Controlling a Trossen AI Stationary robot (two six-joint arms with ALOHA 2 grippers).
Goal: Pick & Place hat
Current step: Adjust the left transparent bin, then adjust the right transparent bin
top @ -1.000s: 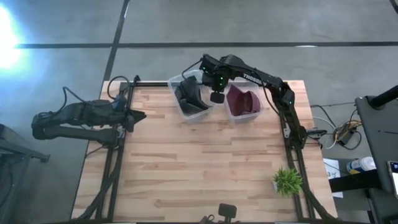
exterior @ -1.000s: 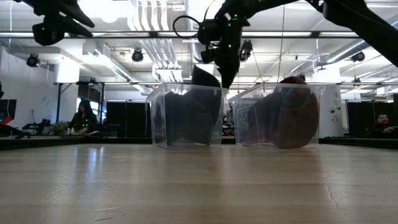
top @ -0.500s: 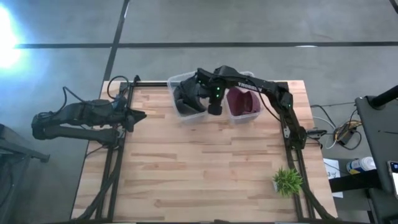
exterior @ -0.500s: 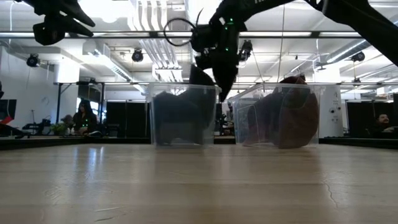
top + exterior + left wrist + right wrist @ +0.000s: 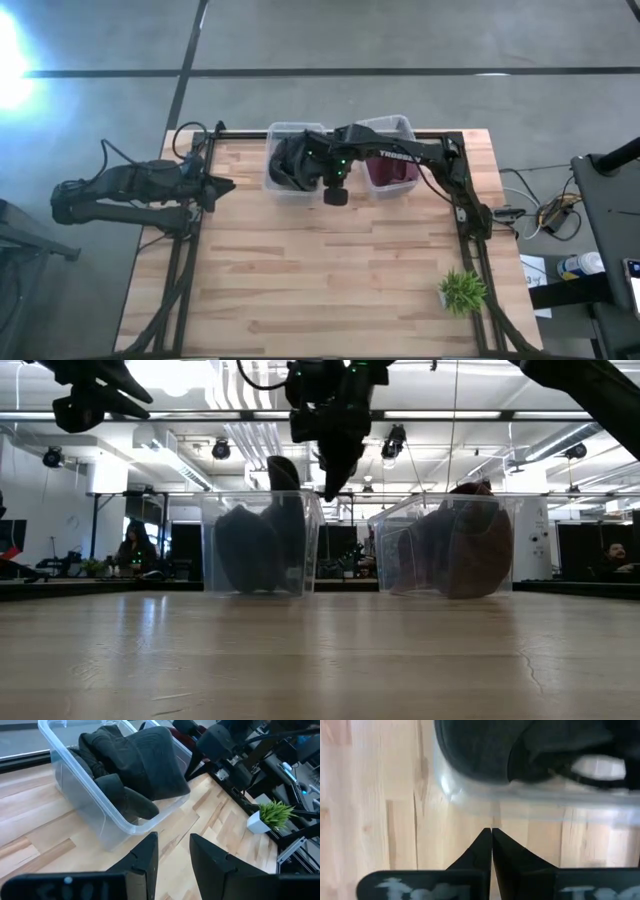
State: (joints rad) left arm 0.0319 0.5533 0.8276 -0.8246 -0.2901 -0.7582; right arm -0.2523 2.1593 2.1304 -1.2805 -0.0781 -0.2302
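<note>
A clear bin (image 5: 290,160) at the table's far edge holds dark hats (image 5: 135,775), and one of them sticks up above the rim (image 5: 283,470). A second clear bin (image 5: 392,160) to its right holds a maroon hat (image 5: 465,550). My right gripper (image 5: 491,831) is shut and points down, with its tips (image 5: 327,490) at the level of the dark-hat bin's rim, by its near right corner. My left gripper (image 5: 172,837) is open and waits at the table's left edge (image 5: 222,186), facing the bins. My right gripper's shut fingers (image 5: 485,845) stand just outside the dark-hat bin's clear wall (image 5: 470,800), coming from above and pointing down. I cannot tell whether they touch the wall. The bin rests flat on the table.
A small potted plant (image 5: 462,290) stands near the table's near right corner. The wooden top (image 5: 320,280) in front of the bins is bare. The right arm (image 5: 420,155) reaches over the maroon-hat bin. People sit in the room beyond the table (image 5: 130,545).
My right gripper, shut throughout, has moved toward the table's left and near edges. The dark-hat bin has slid left along the table and turned from askew to square with the far edge, so the gap to the maroon-hat bin is now wider.
</note>
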